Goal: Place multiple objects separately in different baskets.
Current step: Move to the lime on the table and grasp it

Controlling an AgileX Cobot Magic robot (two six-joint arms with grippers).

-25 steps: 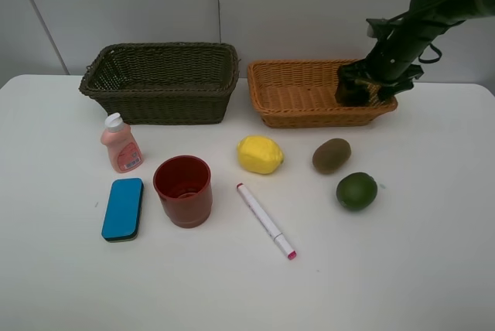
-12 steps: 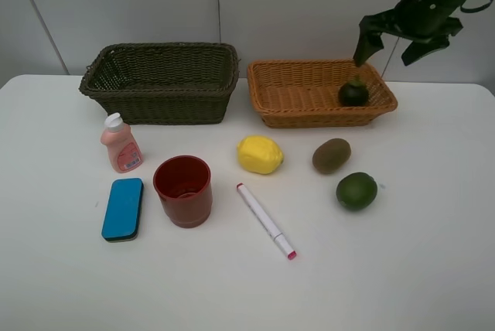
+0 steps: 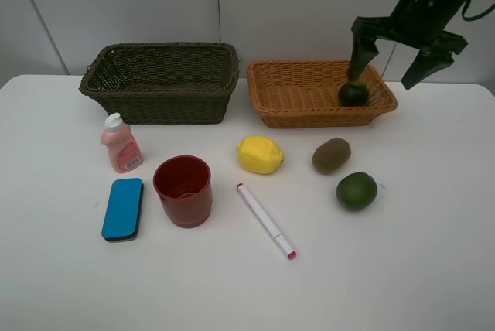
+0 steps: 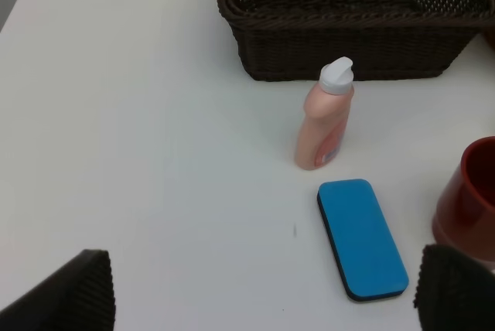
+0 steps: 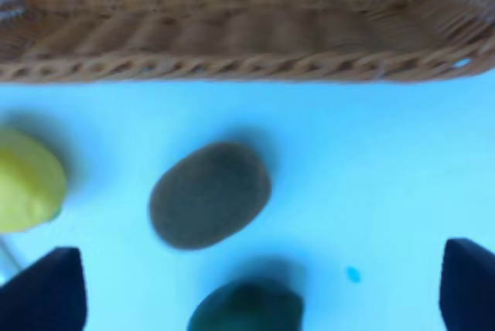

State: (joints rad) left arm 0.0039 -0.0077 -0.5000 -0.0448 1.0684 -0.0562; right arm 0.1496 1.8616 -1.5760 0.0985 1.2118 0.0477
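Note:
The dark green mangosteen [image 3: 353,93] lies at the right end of the light orange basket [image 3: 298,107]. My right gripper [image 3: 385,69] hangs open above it, holding nothing. In front of that basket lie the yellow lemon [image 3: 260,154], brown kiwi [image 3: 331,155] and green lime [image 3: 356,190]. The right wrist view shows the kiwi [image 5: 210,194], lime [image 5: 247,308], lemon [image 5: 27,180] and orange basket [image 5: 232,68] below the open right gripper [image 5: 259,284]. My left gripper [image 4: 263,296] is open over the table, short of the blue eraser [image 4: 362,238] and pink bottle [image 4: 325,118].
The dark olive basket [image 3: 161,83] stands at the back left, also seen as the dark basket [image 4: 348,37] in the left wrist view. The red cup [image 3: 183,190], eraser [image 3: 123,208], bottle [image 3: 120,144] and white pink-tipped marker [image 3: 266,221] lie in front of it.
My right gripper has lifted up out of the orange basket, leaving the mangosteen lying inside. Nothing else has moved.

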